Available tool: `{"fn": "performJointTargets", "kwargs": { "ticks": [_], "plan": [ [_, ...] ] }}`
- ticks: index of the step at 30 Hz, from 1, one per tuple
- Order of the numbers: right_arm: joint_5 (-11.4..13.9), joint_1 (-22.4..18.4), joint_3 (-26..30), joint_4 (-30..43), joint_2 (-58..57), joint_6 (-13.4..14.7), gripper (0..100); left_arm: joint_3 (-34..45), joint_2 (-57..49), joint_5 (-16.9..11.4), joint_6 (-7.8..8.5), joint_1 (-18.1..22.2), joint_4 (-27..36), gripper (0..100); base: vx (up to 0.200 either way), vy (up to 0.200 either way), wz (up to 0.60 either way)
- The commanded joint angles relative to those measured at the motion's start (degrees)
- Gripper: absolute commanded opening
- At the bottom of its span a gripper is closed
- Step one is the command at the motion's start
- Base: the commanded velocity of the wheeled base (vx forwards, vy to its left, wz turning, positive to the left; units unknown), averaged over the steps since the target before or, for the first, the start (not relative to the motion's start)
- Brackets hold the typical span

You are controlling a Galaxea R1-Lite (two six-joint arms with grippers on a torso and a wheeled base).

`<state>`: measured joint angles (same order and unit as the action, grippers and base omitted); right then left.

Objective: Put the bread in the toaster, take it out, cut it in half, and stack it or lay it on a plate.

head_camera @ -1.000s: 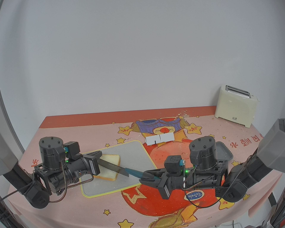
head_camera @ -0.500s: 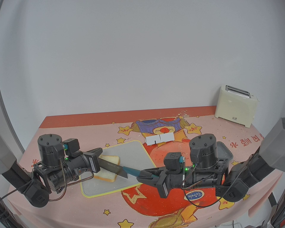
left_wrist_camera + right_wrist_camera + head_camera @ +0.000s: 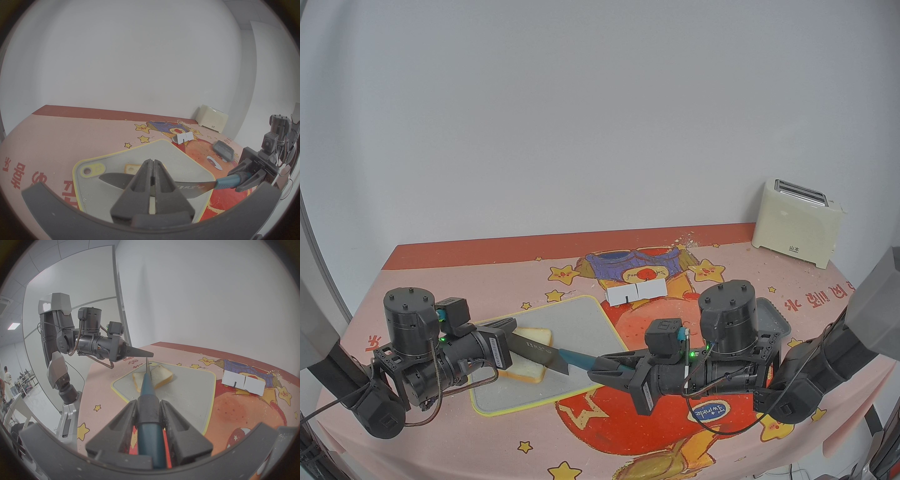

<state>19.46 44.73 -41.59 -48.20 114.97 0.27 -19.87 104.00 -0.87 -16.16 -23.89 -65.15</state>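
The right tool (image 3: 599,369) grips the knife (image 3: 540,355), blade across the bread (image 3: 525,372) on the cutting board (image 3: 581,325). The closed left tool (image 3: 512,324) perhaps touches the bread; the toaster (image 3: 797,225) stands well apart.

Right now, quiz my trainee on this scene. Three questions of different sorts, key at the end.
1. True or false: the bread lies on the board.
2. What does the right gripper hold? A bread, B knife, C nothing.
3. Fill in: the left gripper has its fingers ___ (open or shut).

Key: 1 true; 2 B; 3 shut.
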Motion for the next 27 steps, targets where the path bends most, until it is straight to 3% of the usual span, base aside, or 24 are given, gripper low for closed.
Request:
{"fn": "performJointTargets", "kwargs": {
  "ticks": [1,12,14,27],
  "plan": [
    [0.1,0.2,-0.2,-0.1,-0.2,0.0,0,0.0,1.1,0.0,-0.01,0.0,-0.1,0,0.000,0.000,0.00],
    [0.1,0.5,-1.0,-0.1,-0.4,0.4,0,0.4,1.2,0.0,-0.01,0.7,-1.2,0,0.000,0.000,0.00],
    [0.1,0.5,-1.0,0.0,-0.3,2.2,0,1.1,1.2,-0.1,-0.01,1.2,-1.3,0,0.000,0.000,0.00],
    [0.0,-0.1,-0.2,0.0,2.1,1.2,0,0.5,0.4,-0.2,-0.01,1.1,-1.3,0,0.000,0.000,0.00]
  ]
}}
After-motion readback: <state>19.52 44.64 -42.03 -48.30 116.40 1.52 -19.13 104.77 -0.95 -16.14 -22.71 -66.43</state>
